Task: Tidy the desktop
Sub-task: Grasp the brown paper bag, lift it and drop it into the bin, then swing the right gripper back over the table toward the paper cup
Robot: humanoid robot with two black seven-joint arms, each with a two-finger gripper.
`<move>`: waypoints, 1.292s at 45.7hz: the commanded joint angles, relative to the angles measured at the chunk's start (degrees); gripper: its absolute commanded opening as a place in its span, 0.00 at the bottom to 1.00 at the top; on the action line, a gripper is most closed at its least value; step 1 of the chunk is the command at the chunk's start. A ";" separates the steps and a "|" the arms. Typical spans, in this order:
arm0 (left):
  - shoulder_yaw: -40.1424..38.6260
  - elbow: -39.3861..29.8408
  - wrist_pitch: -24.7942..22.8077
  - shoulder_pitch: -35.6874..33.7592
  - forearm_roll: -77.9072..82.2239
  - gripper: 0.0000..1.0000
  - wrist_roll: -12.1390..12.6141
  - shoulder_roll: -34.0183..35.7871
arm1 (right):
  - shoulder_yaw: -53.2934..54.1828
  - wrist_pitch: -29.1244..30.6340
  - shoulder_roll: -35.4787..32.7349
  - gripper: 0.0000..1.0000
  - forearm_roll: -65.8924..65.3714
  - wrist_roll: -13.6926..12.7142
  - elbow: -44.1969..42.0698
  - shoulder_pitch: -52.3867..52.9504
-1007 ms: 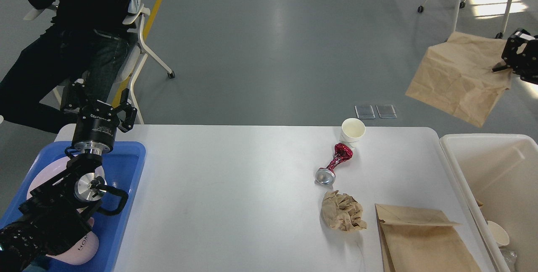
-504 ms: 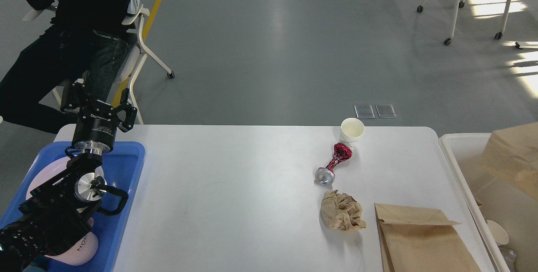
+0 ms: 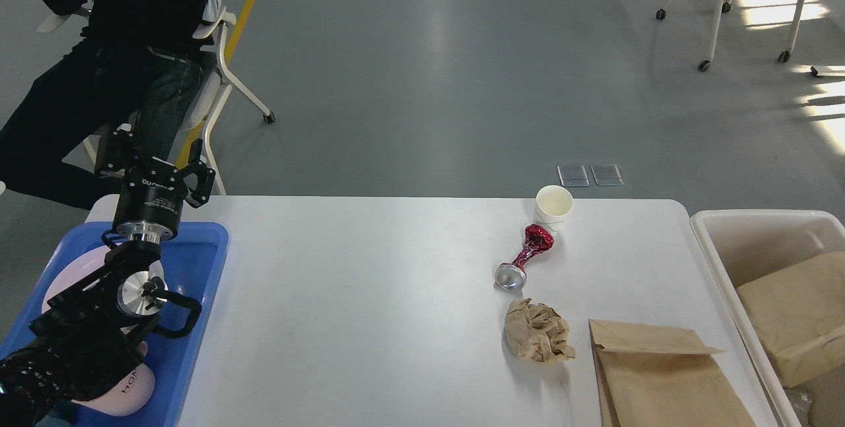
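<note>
Since the earlier frame, one brown paper bag [image 3: 795,318] has dropped into the cream bin [image 3: 726,282] at the table's right end. Biggest is the white desktop [image 3: 370,301], filling the lower middle. On it lie another flat paper bag [image 3: 667,381], a crumpled paper ball [image 3: 538,332], a crushed red can [image 3: 525,257] and a paper cup [image 3: 552,206]. Left gripper [image 3: 156,168] hovers, fingers spread, over the blue tray [image 3: 195,268]. Right gripper is out of view.

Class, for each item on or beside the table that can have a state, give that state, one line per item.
paper cup: upright, open-topped
red can: crushed, on its side
paper ball: crumpled
flat paper bag: lying on the desktop
bag in bin: resting inside the bin
left gripper: open, empty
</note>
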 commanded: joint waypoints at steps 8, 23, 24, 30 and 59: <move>0.00 0.00 -0.03 0.00 0.01 0.97 0.04 0.00 | -2.11 1.23 4.13 1.00 0.20 0.19 0.94 7.17; 0.00 0.00 0.06 0.00 -0.07 0.97 0.04 0.00 | -10.81 19.15 15.55 1.00 0.47 0.45 1.74 25.45; 0.00 0.00 0.06 0.00 0.01 0.97 0.04 0.00 | -11.16 20.47 16.43 1.00 0.47 0.45 1.82 26.42; 0.00 0.00 0.05 0.00 0.01 0.97 0.04 0.00 | -13.18 26.98 21.53 1.00 0.47 0.45 3.05 31.52; 0.00 0.00 -0.03 0.00 0.01 0.97 0.04 0.00 | -16.44 45.27 24.35 1.00 0.47 0.45 35.13 63.87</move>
